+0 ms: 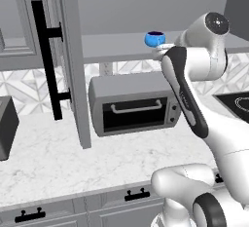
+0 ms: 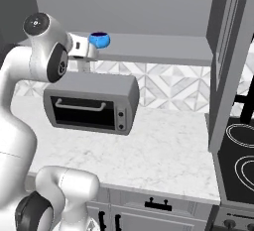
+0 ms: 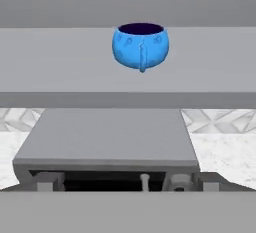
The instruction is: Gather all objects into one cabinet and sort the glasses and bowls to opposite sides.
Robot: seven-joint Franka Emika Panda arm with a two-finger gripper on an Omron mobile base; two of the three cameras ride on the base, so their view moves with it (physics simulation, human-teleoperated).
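The squat glossy blue vessel (image 1: 154,38) (image 2: 99,40) (image 3: 140,46) stands upright on the long grey shelf board (image 1: 114,47) (image 2: 163,46) (image 3: 55,62) of the wall cabinet, its small handle facing my hand. My gripper (image 2: 92,48) (image 1: 163,50) hovers at the shelf's front edge, just short of the vessel and apart from it. Its fingertips are hidden, so its state is unclear. The tall grey cabinet door (image 1: 73,60) with the black bar handle (image 1: 47,60) stands open. The wooden bowl, grey cup and red mug are out of view.
A grey toaster oven (image 1: 133,105) (image 2: 92,105) (image 3: 110,137) sits on the marble counter (image 1: 53,162) directly under the shelf. A black cooktop (image 2: 240,160) lies to the right. Another open door (image 2: 225,66) hangs at the right, and a dark box (image 1: 5,126) stands at the far left.
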